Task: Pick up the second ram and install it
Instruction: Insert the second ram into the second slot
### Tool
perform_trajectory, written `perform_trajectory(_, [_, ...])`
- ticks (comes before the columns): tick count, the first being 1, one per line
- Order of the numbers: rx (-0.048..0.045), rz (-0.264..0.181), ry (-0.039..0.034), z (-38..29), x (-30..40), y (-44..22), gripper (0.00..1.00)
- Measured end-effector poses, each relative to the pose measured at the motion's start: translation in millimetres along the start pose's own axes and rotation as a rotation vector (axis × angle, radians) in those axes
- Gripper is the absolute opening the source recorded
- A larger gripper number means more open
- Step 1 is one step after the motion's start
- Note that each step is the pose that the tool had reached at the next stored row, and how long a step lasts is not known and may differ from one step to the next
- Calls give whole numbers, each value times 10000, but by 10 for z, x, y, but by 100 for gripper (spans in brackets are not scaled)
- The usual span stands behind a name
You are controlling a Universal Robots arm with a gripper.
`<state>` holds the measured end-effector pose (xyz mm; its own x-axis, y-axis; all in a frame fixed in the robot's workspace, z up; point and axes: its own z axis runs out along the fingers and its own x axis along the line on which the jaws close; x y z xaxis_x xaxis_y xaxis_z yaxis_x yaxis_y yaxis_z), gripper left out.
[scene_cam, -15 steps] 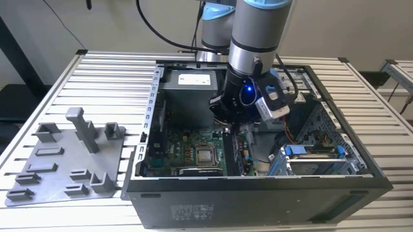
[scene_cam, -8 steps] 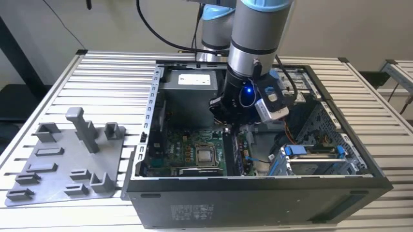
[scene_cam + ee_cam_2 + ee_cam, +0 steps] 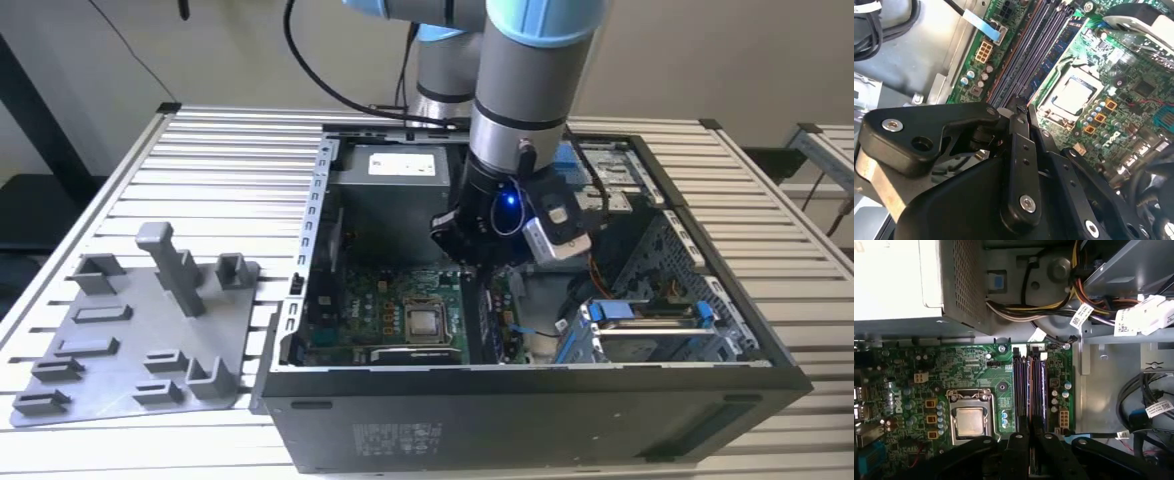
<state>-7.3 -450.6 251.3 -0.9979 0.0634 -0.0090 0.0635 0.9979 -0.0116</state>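
Slatted metal table [image 3: 801,330] carries the open case [image 3: 534,420], and I see my arm [image 3: 534,80] reaching inside. Over the board [image 3: 979,370], the claw [image 3: 1021,112] is pinched closed on the ram [image 3: 1037,390], which stands in the slots [image 3: 1021,390].

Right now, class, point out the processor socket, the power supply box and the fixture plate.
Processor socket [image 3: 971,421], first wrist view: on its metal lid.
Power supply box [image 3: 889,280], first wrist view: on its pale top face.
Fixture plate [image 3: 120,345], exterior view: on its flat grey base.
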Motion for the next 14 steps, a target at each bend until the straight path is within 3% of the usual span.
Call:
perform_trajectory(8, [2,-25,12,137,37,-1,14])
perform_trajectory(14, [7,-28,17,177,39,-9,14])
